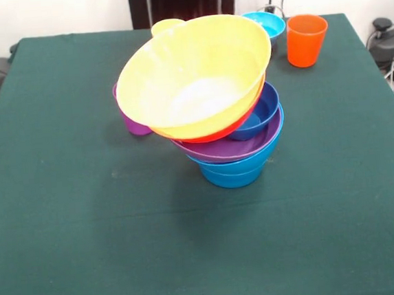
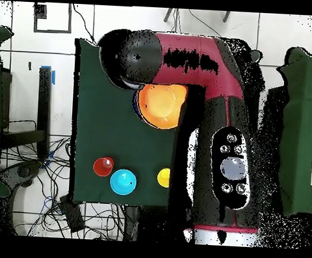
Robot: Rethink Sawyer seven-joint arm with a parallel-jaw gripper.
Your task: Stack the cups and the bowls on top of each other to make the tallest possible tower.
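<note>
Left to right: a purple cup point(image 1: 134, 122) hides behind the tower point(image 1: 216, 111), probably parked as a spare. The tower sits mid-desk point(image 1: 65, 221), with the big yellow bowl point(image 1: 194, 75) tipped toward the camera, so it looks shaky. The cyan bowl point(image 1: 266, 23) and orange cup point(image 1: 306, 39) wait by the far edge. Loads of open room up front. The arm point(image 2: 195, 58) hangs overhead; can't tell what the jaws are doing.

Surface: table point(image 1: 73, 234) under a dark green cloth, filling most of the front view.
Centre: tower point(image 1: 214, 111), its blue bowl point(image 1: 232, 173) on the cloth.
Upper right: orange cup point(image 1: 306, 40), cyan bowl point(image 1: 266, 23).
Behind tower, left: purple cup point(image 1: 134, 124).
Behind tower, top: yellow cup point(image 1: 164, 26).
</note>
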